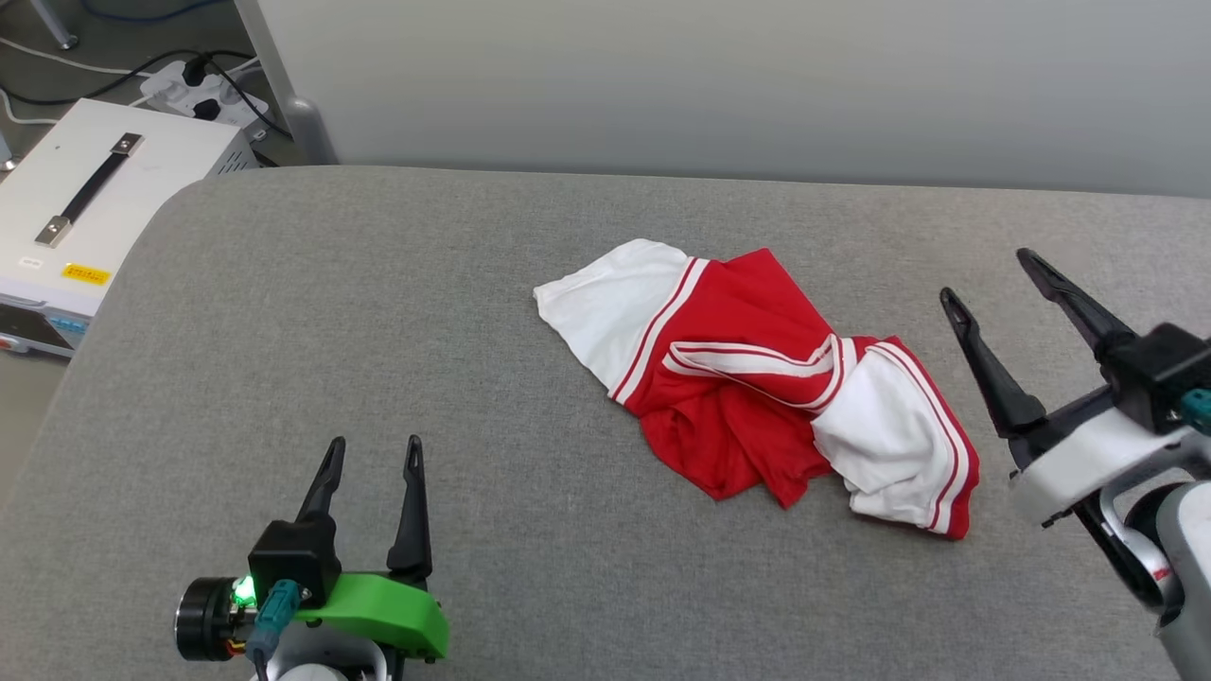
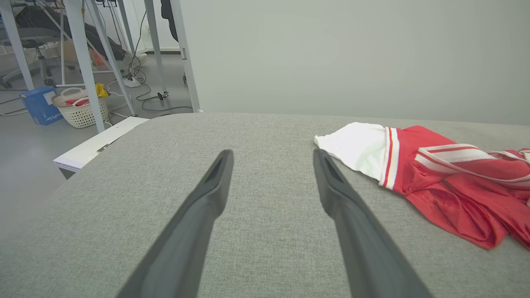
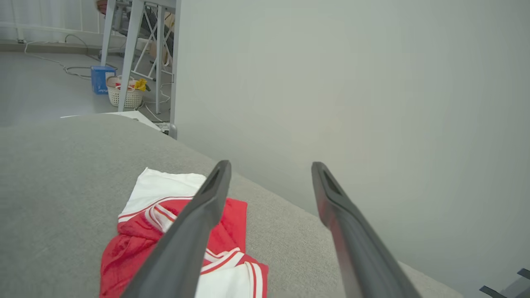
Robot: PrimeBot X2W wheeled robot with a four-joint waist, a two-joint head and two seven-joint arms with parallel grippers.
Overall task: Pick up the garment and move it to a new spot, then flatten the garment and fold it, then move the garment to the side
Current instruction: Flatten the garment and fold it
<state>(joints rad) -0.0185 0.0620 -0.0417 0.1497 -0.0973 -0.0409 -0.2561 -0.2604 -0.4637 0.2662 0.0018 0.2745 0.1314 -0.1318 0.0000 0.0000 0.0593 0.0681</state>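
Observation:
The garment (image 1: 747, 378), a red jersey with white sleeves and red-white striped trim, lies crumpled on the grey table (image 1: 378, 359) a little right of centre. Its lettering is hidden in the folds. My left gripper (image 1: 374, 452) stands open near the front left, well apart from the cloth, which shows to its right as the garment (image 2: 434, 169) in the left wrist view. My right gripper (image 1: 989, 274) is open, raised just right of the garment's white sleeve, touching nothing. From that wrist, the garment (image 3: 140, 248) lies below and left of the fingers (image 3: 194, 231).
A pale wall (image 1: 719, 85) runs along the table's far edge. Beyond the left edge, a white box with a black handle (image 1: 85, 199) sits on the floor beside cables. A white basket (image 2: 80, 109) and table legs stand farther off.

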